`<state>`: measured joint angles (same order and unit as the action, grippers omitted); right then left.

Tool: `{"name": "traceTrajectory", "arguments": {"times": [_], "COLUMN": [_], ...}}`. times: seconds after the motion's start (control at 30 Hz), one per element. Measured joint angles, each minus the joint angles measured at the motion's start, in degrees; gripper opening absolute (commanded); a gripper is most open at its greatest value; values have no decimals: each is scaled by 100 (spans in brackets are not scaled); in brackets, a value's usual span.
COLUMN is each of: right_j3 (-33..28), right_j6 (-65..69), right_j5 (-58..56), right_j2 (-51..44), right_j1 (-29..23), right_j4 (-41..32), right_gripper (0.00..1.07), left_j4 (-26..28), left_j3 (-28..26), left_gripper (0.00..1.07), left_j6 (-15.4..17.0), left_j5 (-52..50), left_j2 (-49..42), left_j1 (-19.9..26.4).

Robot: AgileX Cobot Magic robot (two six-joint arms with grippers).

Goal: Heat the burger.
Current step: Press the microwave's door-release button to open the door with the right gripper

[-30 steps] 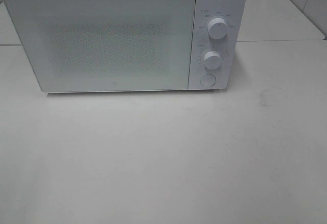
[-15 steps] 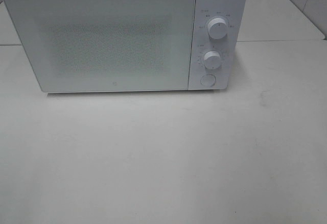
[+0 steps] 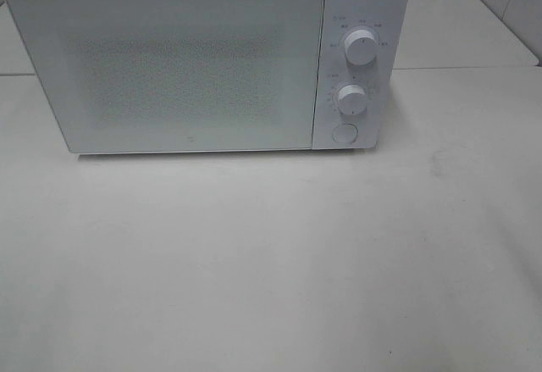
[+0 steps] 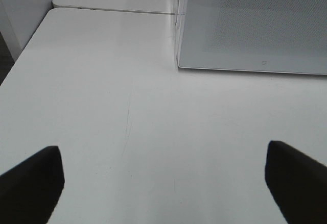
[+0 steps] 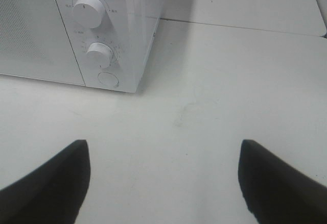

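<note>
The left end effector (image 4: pixel 163 155) stands wide open, its two dark fingers (image 4: pixel 31 183) far apart with only bare white tabletop (image 4: pixel 102 106) between them, gripping nothing; the right end effector (image 5: pixel 163 150) is likewise open, its fingers (image 5: pixel 48 183) spread with nothing held and pale tabletop showing in the gap; the burger appears in no view, so its look and its place cannot be told; ahead of both end effectors sits a white microwave (image 3: pixel 186 67) with its door (image 3: pixel 169 135) shut, and the speckled, frosted window in that door lets nothing inside be made out; beyond the left end effector's fingertips and off toward the right end effector's side lies the door's lower corner, well apart from the fingers, with a faint thin scratch (image 4: pixel 127 127) on the tabletop between the fingers and the microwave; beyond the right end effector's fingertips and off toward the left end effector's side is the control panel, also well apart from the fingers, carrying an upper knob (image 5: pixel 88 10), a smaller lower knob (image 5: pixel 99 54) ringed with fine tick marks, and a round button (image 5: pixel 108 78) beneath them; a small grey smudge (image 5: pixel 180 119) marks the tabletop ahead of the right end effector, between its fingers and the microwave's side; in the high view neither end effector shows.
</note>
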<state>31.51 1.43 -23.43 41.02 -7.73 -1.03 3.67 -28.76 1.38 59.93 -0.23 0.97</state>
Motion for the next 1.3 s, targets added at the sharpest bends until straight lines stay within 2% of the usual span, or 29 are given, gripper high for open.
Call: {"name": "traceTrajectory", "arguments": {"times": [0.37, 0.57, 0.6, 0.77, 0.87, 0.97, 1.03, 1.2, 1.3], "right_j3": [0, -103, -275, -699, -1226, -1335, -1679, -1902, -1982], "right_j6": [201, 286, 286, 286, 286, 281, 264, 235, 120], "right_j5": [1220, 2240, 2750, 3707, 4956, 5237, 6148, 6669, 6881], "right_j2": [1295, 2017, 2223, 2521, 2865, 2934, 3180, 3421, 3552], "right_j1": [0, 0, 0, 0, 0, 0, 0, -6, -189], "right_j4": [0, 0, 0, 0, 0, -11, -80, -350, -659], "right_gripper": [76, 76, 76, 76, 76, 76, 76, 76, 76], "left_j4": [0, 0, 0, 0, 0, 0, 0, 0, 0], "left_j3": [0, 0, 0, 0, 0, 0, 0, 0, 0], "left_gripper": [100, 100, 100, 100, 100, 100, 100, 100, 100], "left_j6": [0, 0, 0, 0, 0, 0, 0, 0, 0], "left_j5": [0, 0, 0, 0, 0, 0, 0, 0, 0], "left_j2": [0, 0, 0, 0, 0, 0, 0, 0, 0], "left_j1": [0, 0, 0, 0, 0, 0, 0, 0, 0]}}
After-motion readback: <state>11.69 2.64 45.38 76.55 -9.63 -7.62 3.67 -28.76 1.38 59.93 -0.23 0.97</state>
